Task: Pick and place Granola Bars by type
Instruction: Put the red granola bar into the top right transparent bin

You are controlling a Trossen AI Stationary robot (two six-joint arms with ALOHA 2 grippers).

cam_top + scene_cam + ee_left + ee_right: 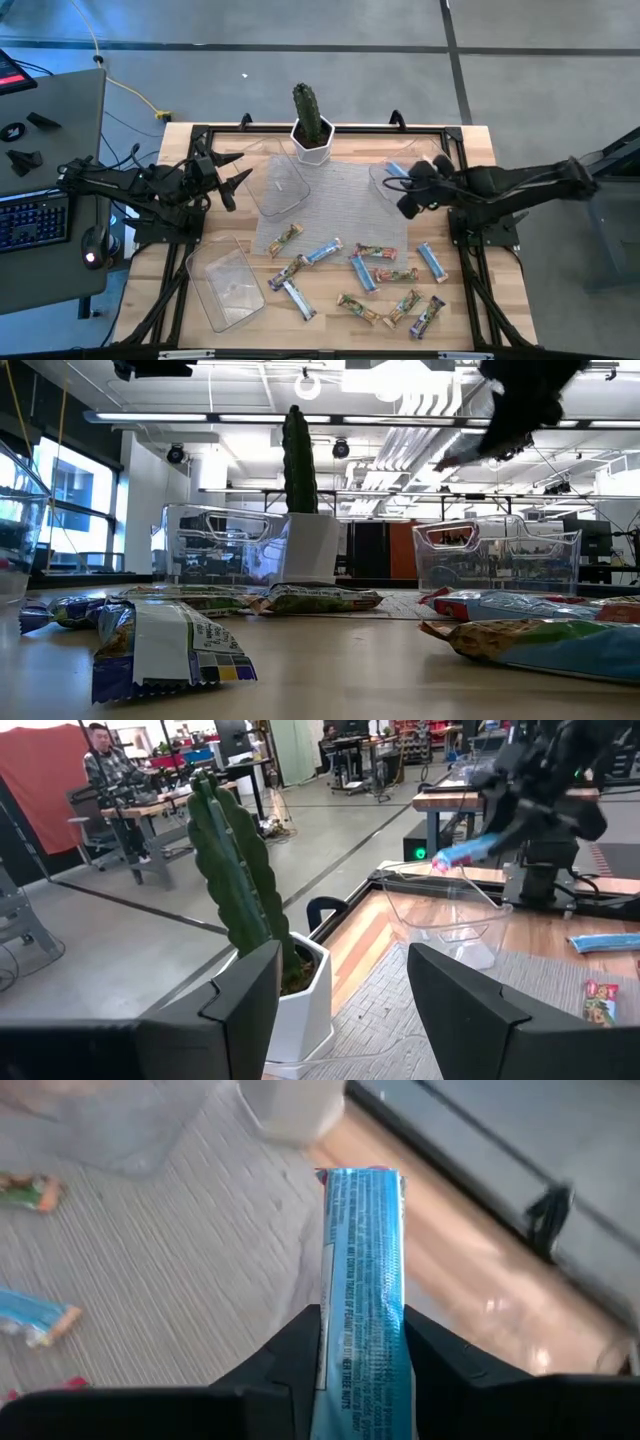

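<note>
My right gripper is shut on a blue-and-white granola bar, above a clear tub at the mat's far right. The bar also shows in the left wrist view and the low view. My left gripper is open and empty at the table's far left, next to another clear tub. Several other bars, blue-and-white, tan-green and white-purple, lie flat on the table's near half. My right gripper pinches the blue bar between its two fingers at the bar's near part. The bar lies along the fingers and its free end sticks out past the fingertips. It is lifted clear above the tub, slanting down a little.
A cactus in a white pot stands at the far middle, at the edge of a grey mat. A third clear tub lies at the near left. A side table with a keyboard stands to the left.
</note>
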